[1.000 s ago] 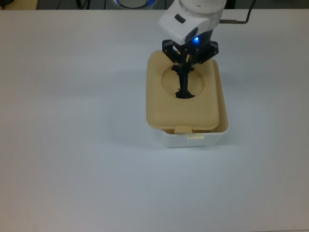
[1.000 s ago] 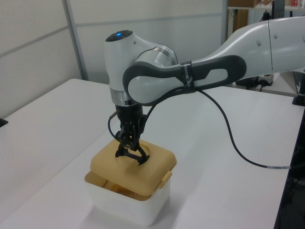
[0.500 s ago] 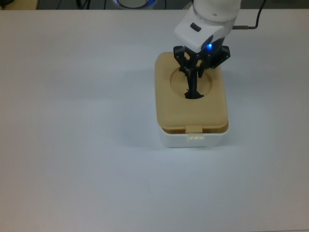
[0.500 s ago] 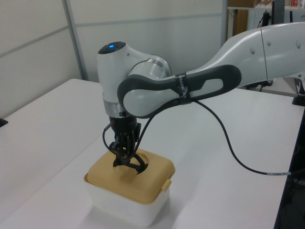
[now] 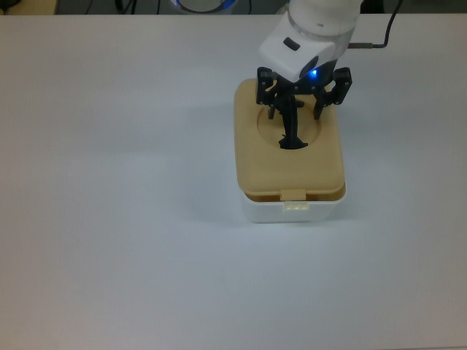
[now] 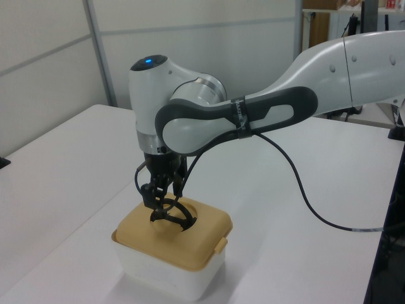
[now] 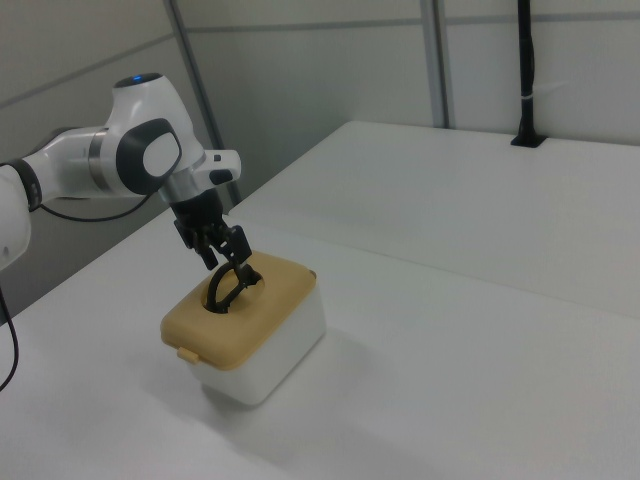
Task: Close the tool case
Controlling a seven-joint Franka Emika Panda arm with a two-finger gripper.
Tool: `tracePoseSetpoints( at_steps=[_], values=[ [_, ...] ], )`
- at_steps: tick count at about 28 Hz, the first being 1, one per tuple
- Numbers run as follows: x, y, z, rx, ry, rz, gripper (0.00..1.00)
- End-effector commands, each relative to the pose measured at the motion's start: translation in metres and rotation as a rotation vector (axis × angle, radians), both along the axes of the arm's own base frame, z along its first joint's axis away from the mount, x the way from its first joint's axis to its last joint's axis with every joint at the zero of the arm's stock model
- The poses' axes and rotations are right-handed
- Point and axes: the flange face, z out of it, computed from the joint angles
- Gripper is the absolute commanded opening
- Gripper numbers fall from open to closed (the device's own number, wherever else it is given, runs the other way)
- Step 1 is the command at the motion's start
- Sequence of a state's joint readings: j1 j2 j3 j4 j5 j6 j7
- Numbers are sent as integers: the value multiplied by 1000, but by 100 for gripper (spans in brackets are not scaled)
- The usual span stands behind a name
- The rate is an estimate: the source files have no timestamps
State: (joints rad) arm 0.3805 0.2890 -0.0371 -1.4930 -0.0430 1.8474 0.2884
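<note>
The tool case is a white box (image 5: 292, 212) with a tan lid (image 5: 288, 164) lying flat and square on it, the latch tab (image 5: 294, 195) at its near edge. A black handle (image 5: 292, 130) stands up from the lid's round recess. My gripper (image 5: 299, 100) hovers just above the handle, open, its fingers (image 5: 265, 89) spread to either side and not pinching it. The left view shows the same: gripper (image 6: 162, 190) over handle (image 6: 175, 213), lid (image 6: 196, 237) on box (image 6: 168, 277). In the right view the gripper (image 7: 224, 250) is above the lid (image 7: 240, 320).
The white table (image 5: 109, 182) surrounds the case on all sides. A black cable (image 6: 304, 190) trails from the arm across the table in the left view. A black post (image 7: 525, 70) stands at the far table edge in the right view.
The lid shifted toward the top view's right and dropped square onto the box. Since then the fingers have spread apart and let go of the handle.
</note>
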Motion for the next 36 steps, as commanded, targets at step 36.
tracePoseSetpoints(
  at_steps=[36],
  values=[
    [-93,-223,130,45,67,17,100]
  ],
)
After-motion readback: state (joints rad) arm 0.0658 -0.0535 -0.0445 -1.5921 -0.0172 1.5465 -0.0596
